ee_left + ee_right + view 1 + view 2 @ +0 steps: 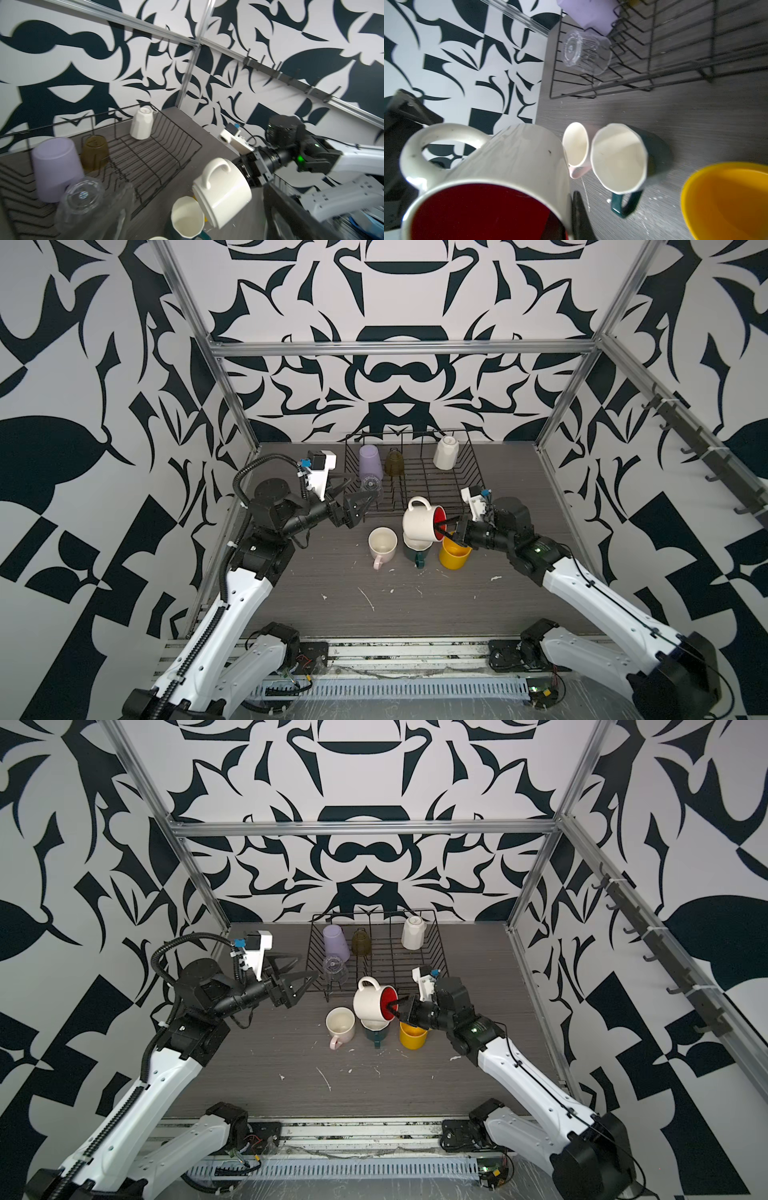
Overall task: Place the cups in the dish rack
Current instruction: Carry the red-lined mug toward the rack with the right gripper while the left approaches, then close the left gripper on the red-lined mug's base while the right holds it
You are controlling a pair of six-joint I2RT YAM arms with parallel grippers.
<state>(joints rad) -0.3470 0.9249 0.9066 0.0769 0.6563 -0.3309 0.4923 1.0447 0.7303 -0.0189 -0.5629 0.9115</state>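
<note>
Cream mug (417, 523), glossy, red-lined, wire dish rack (436, 485)

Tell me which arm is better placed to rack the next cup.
Right. The right gripper is shut on the rim of the cream red-lined mug, holding it lifted near the dish rack. The left gripper is open and empty.

Glossy ceramic mug (508, 158), black wire rack (432, 481)

Cream red-lined mug (417, 526) sideways above green mug (417, 555), wire rack (432, 485) behind holding four cups (370, 466), apparently inverted
</note>
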